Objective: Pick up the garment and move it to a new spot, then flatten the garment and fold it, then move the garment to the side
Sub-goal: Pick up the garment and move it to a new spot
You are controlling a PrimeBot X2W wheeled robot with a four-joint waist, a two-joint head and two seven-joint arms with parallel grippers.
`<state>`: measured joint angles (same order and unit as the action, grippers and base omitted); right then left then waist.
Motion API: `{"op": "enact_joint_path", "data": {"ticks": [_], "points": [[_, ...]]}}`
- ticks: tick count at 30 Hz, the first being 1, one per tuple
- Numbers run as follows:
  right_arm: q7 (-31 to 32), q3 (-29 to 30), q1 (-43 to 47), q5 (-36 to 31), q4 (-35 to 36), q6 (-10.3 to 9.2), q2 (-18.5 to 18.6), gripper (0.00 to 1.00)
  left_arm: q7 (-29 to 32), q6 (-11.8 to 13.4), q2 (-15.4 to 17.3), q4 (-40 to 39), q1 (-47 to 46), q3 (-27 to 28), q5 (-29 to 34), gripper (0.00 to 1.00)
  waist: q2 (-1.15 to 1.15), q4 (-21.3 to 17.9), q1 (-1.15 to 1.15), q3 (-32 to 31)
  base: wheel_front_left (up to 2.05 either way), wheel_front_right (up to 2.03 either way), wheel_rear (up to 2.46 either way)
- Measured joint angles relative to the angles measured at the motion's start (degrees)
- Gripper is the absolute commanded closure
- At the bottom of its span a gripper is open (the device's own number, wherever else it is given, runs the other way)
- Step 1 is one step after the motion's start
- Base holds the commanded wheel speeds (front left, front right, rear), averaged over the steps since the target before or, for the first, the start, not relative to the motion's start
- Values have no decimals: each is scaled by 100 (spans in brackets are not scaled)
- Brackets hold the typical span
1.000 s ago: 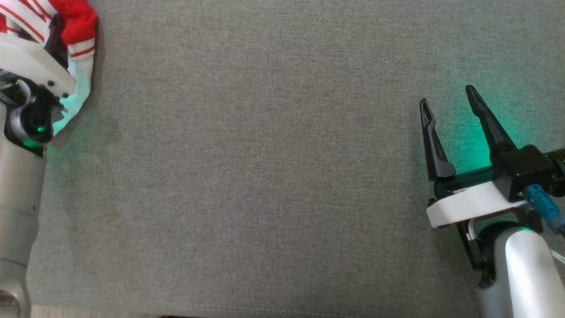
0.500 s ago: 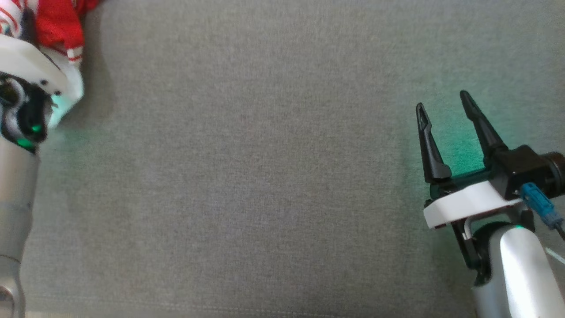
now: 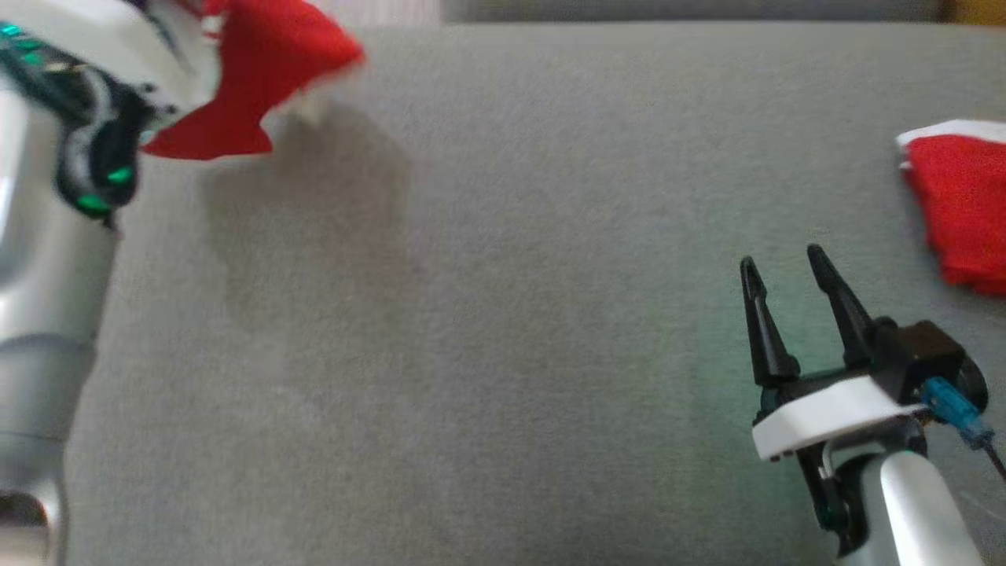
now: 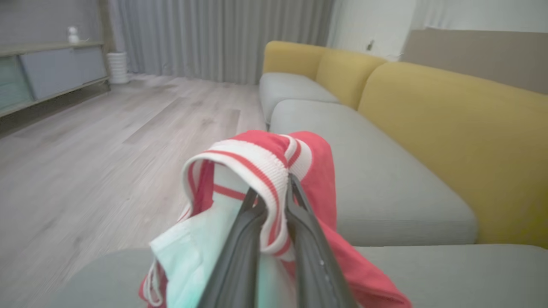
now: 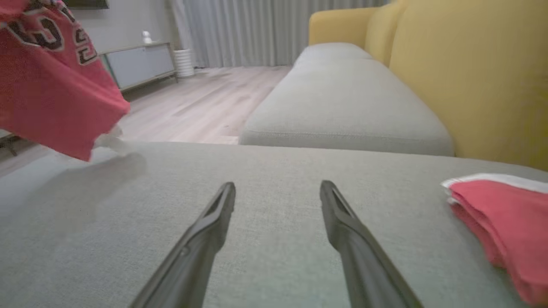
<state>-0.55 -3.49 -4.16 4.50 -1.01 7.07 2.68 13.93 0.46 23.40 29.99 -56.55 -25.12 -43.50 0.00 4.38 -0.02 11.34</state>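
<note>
The garment (image 3: 267,86) is a red jersey with white and red striped trim, hanging in the air at the head view's upper left and casting a shadow on the grey cushion (image 3: 503,330). In the left wrist view my left gripper (image 4: 272,192) is shut on the garment's (image 4: 265,158) striped hem, which drapes over both fingers. The right wrist view shows the garment (image 5: 51,94) dangling at upper left, black numerals on it. My right gripper (image 3: 780,259) hovers low over the cushion at lower right, open and holding nothing (image 5: 278,187).
A second red cloth with a white edge (image 3: 959,204) lies folded on the cushion at the right edge, just right of my right gripper (image 5: 501,209). A yellow sofa back (image 5: 471,64) rises behind. Wooden floor (image 4: 107,141) lies beyond the cushion's far edge.
My left gripper closed on the garment and lifted it off the cushion. The head camera has shifted, bringing the folded red cloth into view at right. The right gripper stays open.
</note>
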Motion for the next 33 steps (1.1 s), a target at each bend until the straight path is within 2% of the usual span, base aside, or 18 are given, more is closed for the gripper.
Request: {"op": "enact_joint_path", "data": {"ticks": [4,7,8,11,16,19,25,32,33], "points": [[-101,53,125,134,-142,0,-1,0,238,90,-287,-587,-54,-235,21,100,0,-332,0,-272,0,0,0],[-179,93,168,164,-244,0,-2,0,410,172,-664,-1076,-155,-341,-79,100,0,-630,0,-384,0,0,0],[-179,93,168,164,-244,0,-2,0,410,172,-664,-1076,-155,-341,-79,100,0,-630,0,-384,0,0,0],[-325,93,171,345,-378,0,-2,0,534,472,-1302,-1715,-269,-459,-359,100,0,-1065,1,-414,0,0,0],[-442,89,168,408,-525,0,-2,0,487,682,-1607,-1978,-75,-463,-527,100,0,-1268,1,-273,0,0,0],[-505,41,103,409,-591,0,-3,0,229,821,-1840,-1905,470,-252,-948,100,0,-1356,2,-98,0,0,0],[-615,-19,-149,459,-730,0,-4,0,-613,805,-1820,-901,1605,-87,-975,100,0,-1513,3,276,0,0,0],[-710,-11,-343,453,-896,0,-4,0,-1553,699,-1438,427,2089,-49,-580,100,0,-1636,3,545,0,0,0],[-711,14,-346,447,-904,0,-4,0,-1638,644,-1439,536,2093,-49,-569,73,0,-1623,3,548,0,0,0]]}}
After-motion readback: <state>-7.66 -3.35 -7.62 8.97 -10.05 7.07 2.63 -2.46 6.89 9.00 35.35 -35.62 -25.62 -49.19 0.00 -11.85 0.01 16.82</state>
